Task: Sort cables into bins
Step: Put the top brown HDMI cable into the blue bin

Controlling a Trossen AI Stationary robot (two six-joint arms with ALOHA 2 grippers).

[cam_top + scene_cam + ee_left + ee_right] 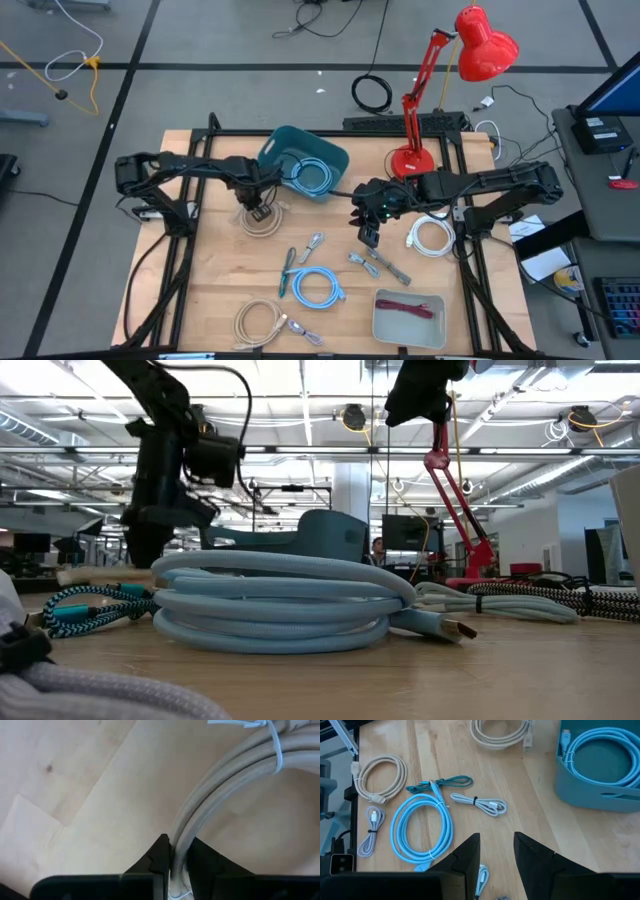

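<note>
A beige cable coil [268, 224] lies on the wooden table just near of the dark teal bin [338, 158], which holds a light blue coil [312, 175]. My left gripper [256, 208] points down at the beige coil's left side and is shut on it. My right gripper [368, 237] hangs open above the table's middle with nothing between its fingers [496, 852]. On the table lie a white coil [430, 237], a light blue coil [318, 287], another beige coil [258, 322], a teal braided piece [288, 270] and grey pieces [375, 262]. The pale grey bin [385, 325] holds a maroon piece [410, 310]. My left gripper pinches the beige coil's bundled strands [181, 840] between its two fingers, at the coil's rim away from the white tie [274, 750]. The fingers come from above, pointing down, and lie across the strands. Whether the coil is off the table I cannot tell.
A red desk lamp [470, 50] stands at the table's far right on its base [412, 160]. The black frame rails [180, 250] run along the table's sides. Bare wood shows between the beige coil and the near cables.
</note>
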